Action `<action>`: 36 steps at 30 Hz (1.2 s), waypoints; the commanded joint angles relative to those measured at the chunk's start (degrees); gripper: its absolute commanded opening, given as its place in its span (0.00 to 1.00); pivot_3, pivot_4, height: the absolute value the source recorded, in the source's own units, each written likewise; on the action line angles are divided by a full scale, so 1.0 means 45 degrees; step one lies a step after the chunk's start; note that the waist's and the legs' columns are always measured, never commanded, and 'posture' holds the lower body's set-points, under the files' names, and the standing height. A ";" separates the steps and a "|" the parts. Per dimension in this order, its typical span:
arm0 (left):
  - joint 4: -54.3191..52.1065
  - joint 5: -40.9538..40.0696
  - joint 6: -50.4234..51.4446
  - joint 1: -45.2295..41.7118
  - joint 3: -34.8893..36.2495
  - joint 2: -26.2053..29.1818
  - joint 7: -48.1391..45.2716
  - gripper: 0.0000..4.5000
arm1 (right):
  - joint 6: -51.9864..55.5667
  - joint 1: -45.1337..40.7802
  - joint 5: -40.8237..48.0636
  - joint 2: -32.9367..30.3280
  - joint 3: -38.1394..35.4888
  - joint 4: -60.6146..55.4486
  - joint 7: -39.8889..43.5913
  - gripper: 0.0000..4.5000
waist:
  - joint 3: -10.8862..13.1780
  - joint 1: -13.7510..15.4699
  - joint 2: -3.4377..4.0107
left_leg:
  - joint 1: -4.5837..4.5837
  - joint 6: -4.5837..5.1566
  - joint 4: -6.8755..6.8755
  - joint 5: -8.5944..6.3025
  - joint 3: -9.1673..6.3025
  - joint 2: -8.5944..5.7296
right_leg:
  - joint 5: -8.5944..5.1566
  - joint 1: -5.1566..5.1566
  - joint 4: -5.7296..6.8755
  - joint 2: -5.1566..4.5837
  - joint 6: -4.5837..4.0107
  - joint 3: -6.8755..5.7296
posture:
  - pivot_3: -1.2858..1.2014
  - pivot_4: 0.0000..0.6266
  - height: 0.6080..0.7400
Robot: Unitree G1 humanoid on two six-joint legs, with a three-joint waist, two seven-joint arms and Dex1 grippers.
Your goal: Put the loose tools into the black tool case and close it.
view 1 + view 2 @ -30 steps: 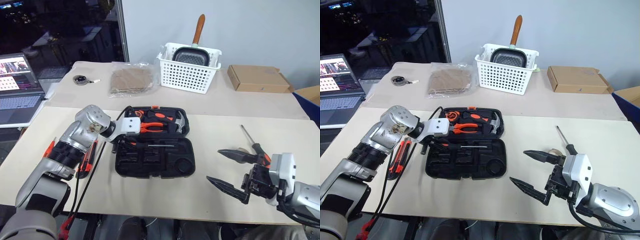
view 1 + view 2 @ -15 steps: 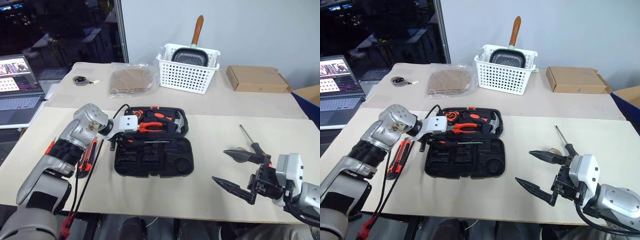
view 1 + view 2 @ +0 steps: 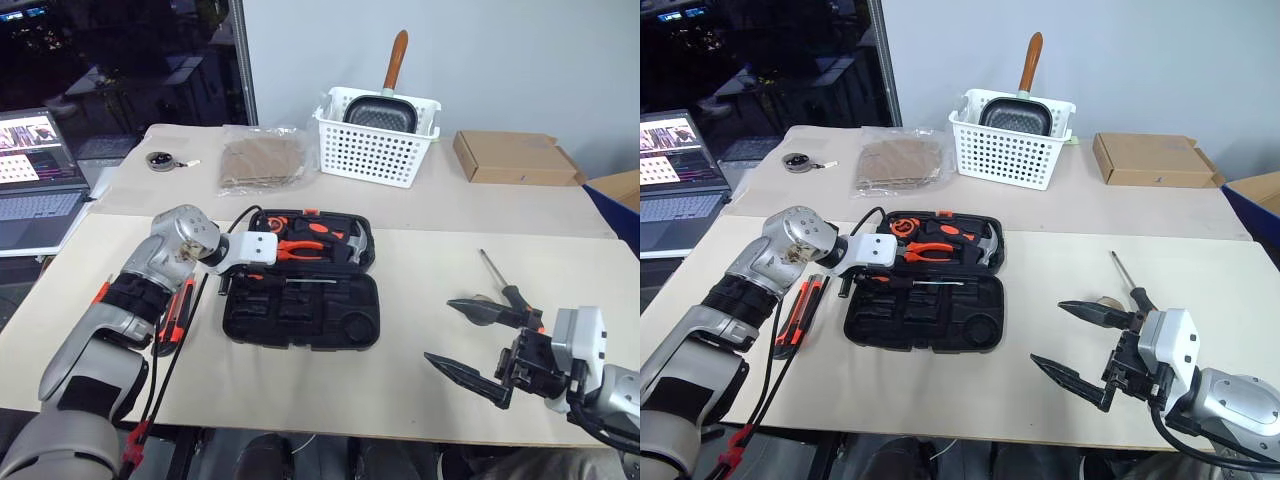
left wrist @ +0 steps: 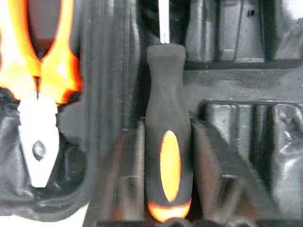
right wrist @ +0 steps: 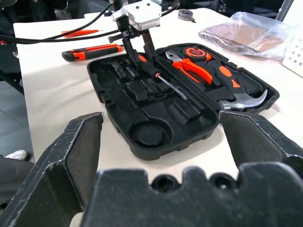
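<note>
Lying in case [image 5: 156, 137], screwdriver [image 4: 166, 156], pliers [image 4: 40, 94] beside

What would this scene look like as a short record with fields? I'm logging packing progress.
Case: black tool case, open, flat on the table
Inside: pliers, hammer, black-and-orange screwdriver
Left tool: open, one finger on each side of that screwdriver's handle
Right tool: open, empty, above the table
Loose, left of case: utility knife, tester screwdriver
Loose, right of case: long-shafted screwdriver
</note>
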 commanded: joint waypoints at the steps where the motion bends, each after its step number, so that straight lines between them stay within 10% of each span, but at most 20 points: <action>1: -0.3106 -0.1895 0.2664 0.0858 0.2112 0.0688 -0.0145 0.63 | -0.0318 -0.0033 0.0044 0.0063 -0.0153 -0.0313 -0.0018 1.00 | 0.0000 -0.0050 0.0001 | -0.0006 0.0000 0.0000 0.0000 0.0001 0.0002 | 0.0001 -0.0007 -0.0001 -0.0001 -0.0002 0.0000 | 0.52 0.24 1.00; 6: -0.6549 -0.4244 0.7178 0.3170 0.4919 -0.0855 0.2494 0.48 | -0.0337 -0.0295 -0.0058 0.0130 0.0043 -0.0070 -0.0020 1.00 | -0.0006 -0.0071 0.0011 | -0.0006 0.0000 0.0001 -0.0002 0.0005 -0.0002 | -0.0013 -0.0003 -0.0003 -0.0011 0.0020 0.0009 | 0.52 0.24 1.00; 12: -0.7559 -0.4400 0.7116 0.5272 0.6100 -0.4215 0.7008 0.00 | -0.0219 -0.0701 -0.0130 0.0343 0.0280 0.0075 -0.0305 1.00 | -0.0004 0.0013 0.0005 | 0.0002 -0.0012 0.0029 0.0005 -0.0021 -0.0011 | -0.0012 0.0026 0.0006 -0.0013 0.0037 0.0008 | 0.52 0.24 1.00; 20: -0.6441 -0.3591 0.5164 0.6505 0.5308 -0.5792 0.9910 0.00 | -0.0088 -0.0638 -0.0119 0.0193 0.0089 -0.0078 -0.0570 1.00 | -0.0011 -0.0076 0.0008 | 0.0028 -0.0034 0.0018 0.0018 -0.0033 -0.0009 | 0.0016 0.0042 0.0006 -0.0001 0.0007 0.0023 | 0.52 0.24 1.00; 36: -0.1674 -0.1077 0.1869 0.6536 0.2347 -0.4673 1.0547 0.00 | 0.0185 -0.0226 -0.0467 0.0098 -0.0334 -0.0149 -0.1191 1.00 | -0.0285 0.0012 0.0097 | 0.0250 -0.0080 0.0002 -0.0024 -0.0030 -0.0007 | -0.0063 0.0257 -0.0032 -0.0035 0.0044 0.0017 | 0.52 0.24 1.00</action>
